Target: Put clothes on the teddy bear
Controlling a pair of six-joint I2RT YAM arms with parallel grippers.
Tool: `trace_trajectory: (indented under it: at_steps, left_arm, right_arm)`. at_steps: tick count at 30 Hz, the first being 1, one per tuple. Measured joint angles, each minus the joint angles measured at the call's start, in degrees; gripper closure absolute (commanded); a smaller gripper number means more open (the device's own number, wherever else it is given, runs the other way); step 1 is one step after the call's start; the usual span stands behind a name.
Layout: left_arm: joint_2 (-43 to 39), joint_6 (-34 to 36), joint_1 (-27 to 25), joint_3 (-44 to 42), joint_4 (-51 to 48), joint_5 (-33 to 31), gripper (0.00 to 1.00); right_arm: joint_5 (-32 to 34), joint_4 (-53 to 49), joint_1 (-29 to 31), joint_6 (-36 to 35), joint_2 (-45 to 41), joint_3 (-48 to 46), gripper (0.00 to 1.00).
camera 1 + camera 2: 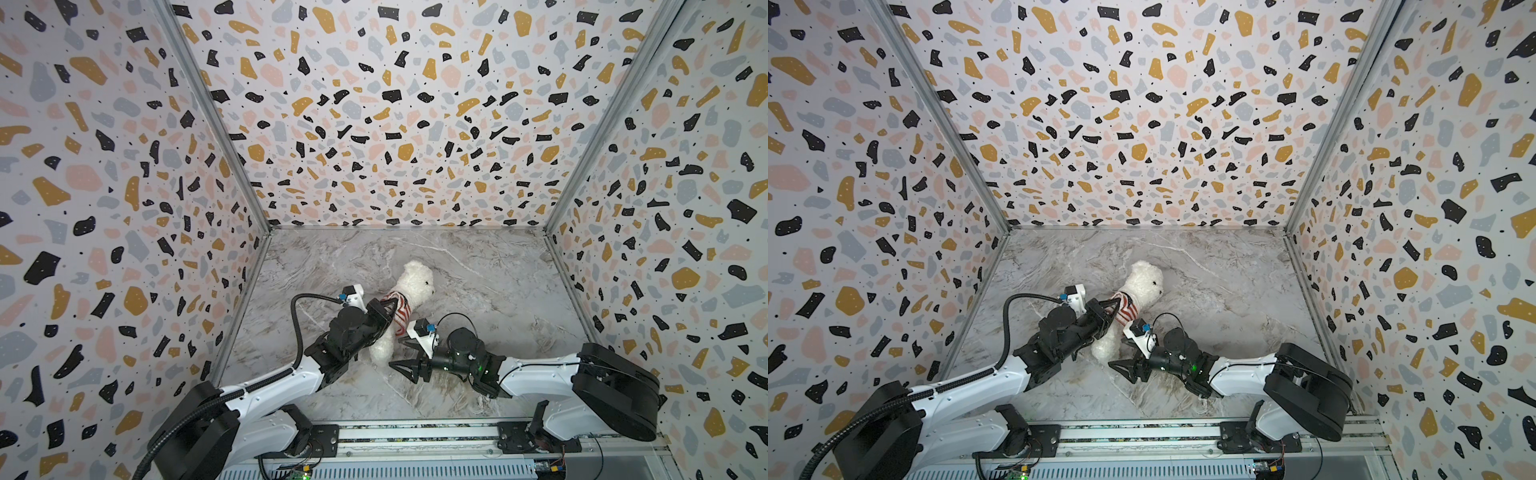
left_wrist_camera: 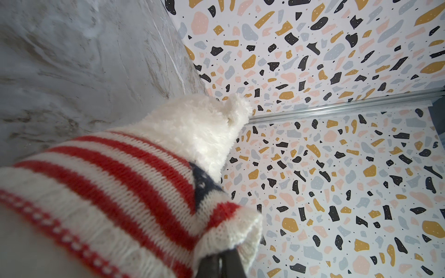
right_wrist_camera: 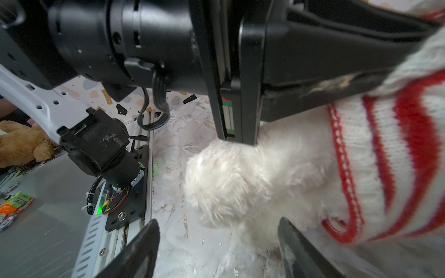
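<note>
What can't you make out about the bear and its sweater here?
Whether the bear has its arms in the sweater sleeves: both top views, too small, and the left tool covers them.
Bear's face: left wrist view, turned away.
Left tool's tips: left wrist view, cut by the edge.

A grey-veined marble tabletop (image 1: 478, 270) lies boxed in on three sides by terrazzo-print walls (image 1: 395, 124), joined at the corners by aluminium strips (image 1: 210, 104). Off the table's front edge, a brown plush toy (image 3: 21, 142) lies above a grey metal surface (image 3: 48, 192) dotted with small colourful oddments (image 3: 14, 204).
</note>
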Motion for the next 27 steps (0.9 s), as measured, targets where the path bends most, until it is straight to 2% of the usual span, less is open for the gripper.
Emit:
trace_trajectory:
  at_steps: [5,19,27]
  left_arm:
    - [0.9,-0.8,-0.4,0.0,0.4,-0.5,1.00]
    - [0.9,-1.2,-0.7,0.0,1.2,-0.9,1.00]
    - [-0.7,-1.2,-0.7,0.0,1.7,-1.5,1.00]
  right_arm:
    - [-0.5,3.5,0.0,0.9,4.8,1.9,0.35]
    - [0.9,5.5,-1.5,1.9,6.5,1.9,0.98]
    - [5.7,-1.9,-5.9,0.0,-4.2,-3.0,1.00]
